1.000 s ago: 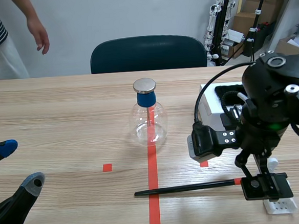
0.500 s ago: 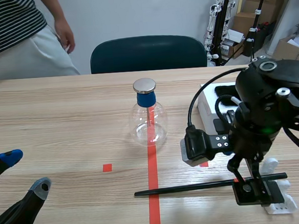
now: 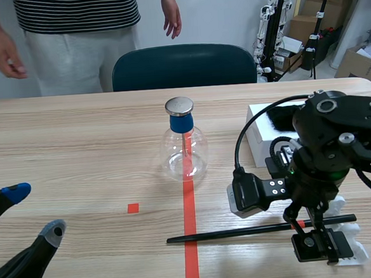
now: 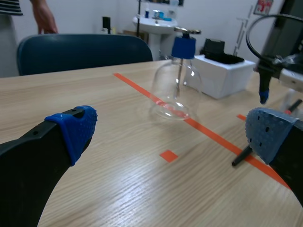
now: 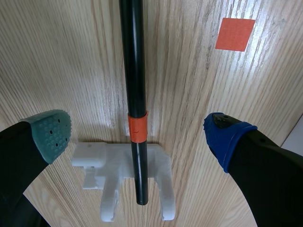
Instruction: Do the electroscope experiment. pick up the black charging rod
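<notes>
Rod (image 5: pixel 132 61) under wide-open, empty rt tool (image 5: pixel 138 137)

dark chair (image 3: pixel 183 66) behind table (image 3: pixel 77 140) | striped-shirt person (image 3: pixel 79 32) standing | cardboard boxes (image 3: pixel 310 16) far right

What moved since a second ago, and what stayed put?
The right pincer came down over the black charging rod, open, not gripping it. The person walked rightward behind the table. The rod and the electroscope flask stayed put.

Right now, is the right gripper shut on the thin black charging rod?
No, the right gripper is open, both pads clear of the thin black charging rod between them.
</notes>
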Controlling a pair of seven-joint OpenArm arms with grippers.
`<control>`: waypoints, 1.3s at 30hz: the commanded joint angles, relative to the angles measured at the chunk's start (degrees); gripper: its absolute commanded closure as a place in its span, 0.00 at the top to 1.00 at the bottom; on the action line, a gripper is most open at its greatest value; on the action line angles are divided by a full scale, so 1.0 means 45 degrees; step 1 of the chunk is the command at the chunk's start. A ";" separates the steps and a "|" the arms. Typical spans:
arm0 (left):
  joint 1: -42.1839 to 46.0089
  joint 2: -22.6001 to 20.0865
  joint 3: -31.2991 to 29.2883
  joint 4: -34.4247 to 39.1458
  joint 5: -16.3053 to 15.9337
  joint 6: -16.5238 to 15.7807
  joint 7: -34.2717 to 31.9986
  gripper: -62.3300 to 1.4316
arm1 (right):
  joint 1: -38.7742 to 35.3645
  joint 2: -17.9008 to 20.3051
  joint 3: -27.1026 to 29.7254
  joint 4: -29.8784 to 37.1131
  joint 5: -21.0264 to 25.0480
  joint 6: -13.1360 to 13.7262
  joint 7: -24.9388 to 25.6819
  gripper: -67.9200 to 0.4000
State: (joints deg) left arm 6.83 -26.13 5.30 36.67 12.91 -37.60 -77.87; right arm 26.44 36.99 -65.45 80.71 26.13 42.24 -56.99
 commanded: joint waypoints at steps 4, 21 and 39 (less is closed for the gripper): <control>-0.0083 -0.0209 -0.0015 0.0185 0.0704 0.0141 -0.0602 1.00 | 0.1234 0.0413 -0.1316 0.0097 0.0389 0.0107 0.0413 0.84; -0.0034 -0.0199 -0.0015 -0.0019 0.1001 0.0801 -0.1229 1.00 | 0.1855 0.0641 -0.2307 -0.0835 0.0874 0.0107 0.1817 0.84; 0.0000 -0.0155 -0.0015 -0.0350 0.1486 0.1239 -0.2069 1.00 | 0.1889 0.1035 -0.2268 -0.0928 0.1593 0.0107 0.2433 0.84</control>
State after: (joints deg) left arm 6.85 -26.20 5.30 35.00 20.23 -31.88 -85.97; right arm 33.76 40.84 -76.55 76.34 33.04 42.22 -46.33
